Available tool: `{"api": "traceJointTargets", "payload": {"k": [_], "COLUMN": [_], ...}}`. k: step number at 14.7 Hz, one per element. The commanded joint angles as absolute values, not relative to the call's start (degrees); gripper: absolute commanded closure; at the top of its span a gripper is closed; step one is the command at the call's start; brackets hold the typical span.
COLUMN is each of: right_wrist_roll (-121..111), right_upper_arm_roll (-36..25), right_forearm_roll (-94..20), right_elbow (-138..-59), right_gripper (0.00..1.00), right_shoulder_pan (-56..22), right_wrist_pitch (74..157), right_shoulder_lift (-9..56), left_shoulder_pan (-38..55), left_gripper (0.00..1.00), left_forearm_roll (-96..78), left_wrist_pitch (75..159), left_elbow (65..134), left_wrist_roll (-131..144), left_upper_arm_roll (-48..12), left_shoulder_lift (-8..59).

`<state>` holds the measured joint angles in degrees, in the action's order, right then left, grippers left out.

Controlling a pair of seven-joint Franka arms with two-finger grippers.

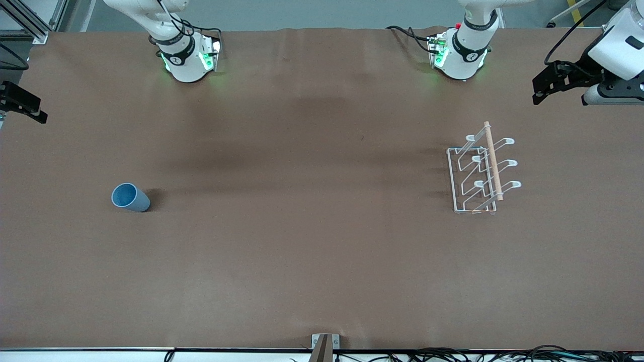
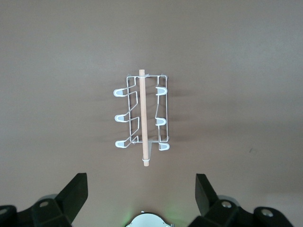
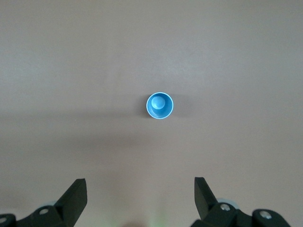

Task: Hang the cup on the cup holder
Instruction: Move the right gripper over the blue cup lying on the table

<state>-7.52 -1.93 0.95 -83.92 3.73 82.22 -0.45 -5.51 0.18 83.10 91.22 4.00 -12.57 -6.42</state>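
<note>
The light-blue cup [image 1: 130, 197] stands upright with its mouth up on the brown table, toward the right arm's end; the right wrist view shows it from above [image 3: 160, 106]. The white wire cup holder [image 1: 480, 173] with its wooden rod stands toward the left arm's end and shows in the left wrist view [image 2: 142, 116]; nothing hangs on its prongs. My right gripper [image 3: 139, 179] is open and empty, high above the table at its end [image 1: 30, 106]. My left gripper [image 2: 140, 177] is open and empty, high at the other end [image 1: 543, 85].
The two arm bases [image 1: 187, 58] [image 1: 459, 55] stand along the table's edge farthest from the front camera. A small metal bracket [image 1: 325, 344] sits at the nearest edge. Cables lie off the table below that edge. A brown cloth [image 1: 312, 236] covers the table.
</note>
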Motion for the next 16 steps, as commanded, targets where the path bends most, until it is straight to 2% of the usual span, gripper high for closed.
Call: {"api": "traceJointTargets", "payload": {"k": [1,11,16], "right_wrist_roll": [-8.17,-8.09,-8.09], "right_upper_arm_roll": [-1.49,-1.41,-1.49], "right_forearm_roll": [1.32,1.14,1.05], "right_elbow": [-86.04,-86.04,-86.75], "right_gripper": [0.00,0.00,0.00], "right_shoulder_pan": [4.22,4.22,4.31], "right_wrist_pitch": [83.14,83.23,86.39], "right_shoulder_lift": [-2.11,-2.02,-1.58], "left_shoulder_pan": [-5.36,-5.71,-5.54], "left_gripper": [0.00,0.00,0.00], "left_forearm_roll": [0.00,0.26,0.26], "left_wrist_pitch": [82.88,82.79,82.88], "left_elbow": [89.47,87.71,87.63], "left_wrist_roll": [3.52,3.34,3.51], "left_upper_arm_roll": [-12.74,-12.66,-12.66], "left_shoulder_lift": [-5.45,-4.48,-4.13]}}
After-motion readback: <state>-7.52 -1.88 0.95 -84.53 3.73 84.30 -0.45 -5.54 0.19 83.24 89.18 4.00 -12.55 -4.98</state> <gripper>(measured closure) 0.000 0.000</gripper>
